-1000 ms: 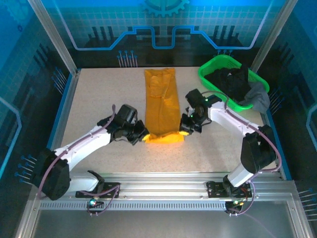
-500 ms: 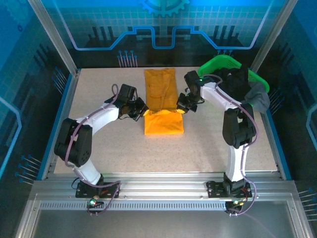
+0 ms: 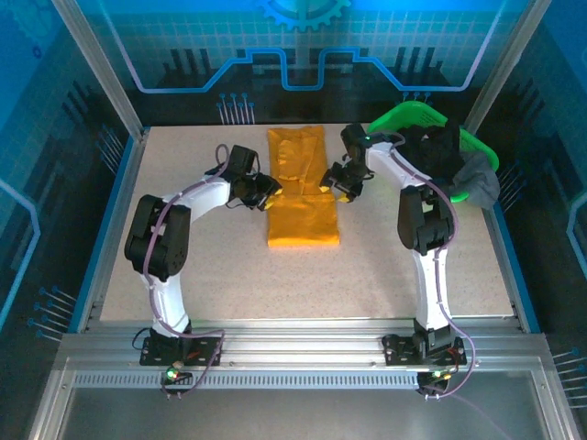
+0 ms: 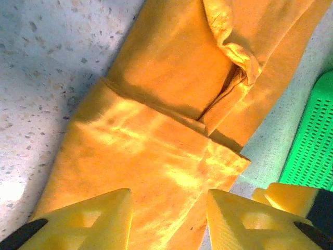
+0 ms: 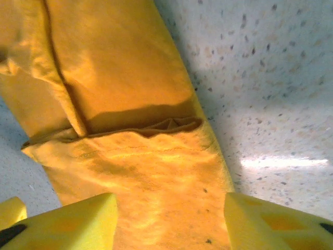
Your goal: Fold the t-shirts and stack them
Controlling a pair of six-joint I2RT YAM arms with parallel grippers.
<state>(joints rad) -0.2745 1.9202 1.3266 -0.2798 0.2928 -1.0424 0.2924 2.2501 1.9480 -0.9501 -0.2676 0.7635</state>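
Note:
The orange-yellow t-shirt lies as a long narrow strip in the middle of the table. Its near part is doubled over the far part, and the folded-over hem runs across it between the two grippers. My left gripper is at the strip's left edge, and my right gripper at its right edge. In the left wrist view the fingers stand wide apart over flat cloth, gripping nothing. The right wrist view shows the same: spread fingers and the cloth lying loose between them.
A bright green basket sits at the back right, holding dark clothes with a grey cloth hanging over its near rim. Its mesh wall is close to the shirt's right side. Speckled tabletop surrounds the strip.
Both grippers moved away from me, carrying the near hem up over the strip, so the shirt is now doubled over. The fold line lies farther back than where the near end was.

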